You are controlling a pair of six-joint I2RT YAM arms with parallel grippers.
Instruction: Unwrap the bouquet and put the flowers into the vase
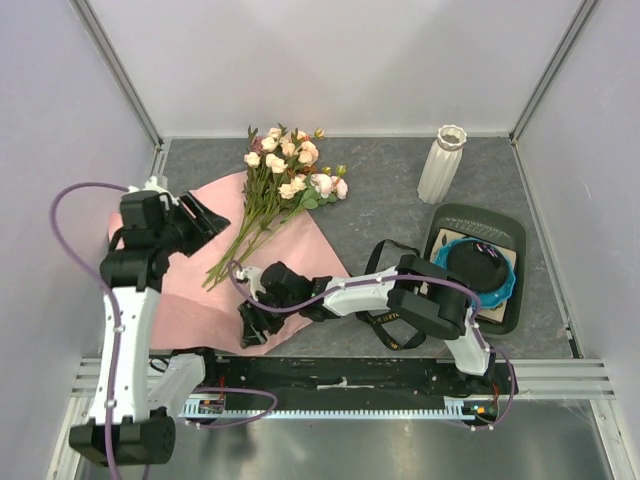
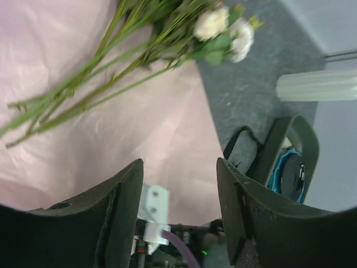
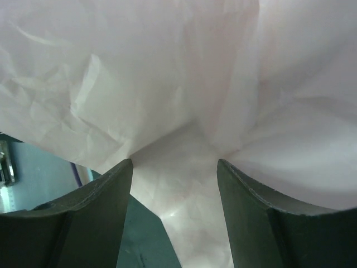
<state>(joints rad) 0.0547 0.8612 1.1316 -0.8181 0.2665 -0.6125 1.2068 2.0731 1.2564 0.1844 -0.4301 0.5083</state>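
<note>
Left gripper (image 1: 205,218) sits at left-centre of the top view, over the left part of the pink paper (image 1: 300,245). In its wrist view I see the left gripper (image 2: 178,167) with fingers well apart and nothing between them. It's holding nothing. It doesn't touch the paper (image 2: 156,128) below.

Right gripper (image 1: 255,325) is at lower centre of the top view, at the near edge of the paper. In its wrist view the right gripper (image 3: 174,167) is also spread wide. A raised fold of the paper (image 3: 167,72) runs down into the gap between the fingers, loose, not pinched. The sheet seems to brush both inner finger faces near the tips, but I can't say for sure.

The wrap is undone and the paper lies spread flat on the grey table (image 1: 380,200). The flowers (image 1: 285,175) lie loose on it, heads toward upper centre, some past the paper's edge onto the table. Stems point down-left, ending near the left gripper. In the left wrist view the flowers (image 2: 167,47) cross the upper frame.

The vase (image 1: 441,163) stands upright at upper right, well apart from the flowers and both grippers; the left wrist view has the vase (image 2: 315,85) at its right edge.

A black ribbon (image 1: 383,245) lies beside the paper's right corner. A dark green tray (image 1: 515,300) at right holds a blue dish (image 1: 508,285).
</note>
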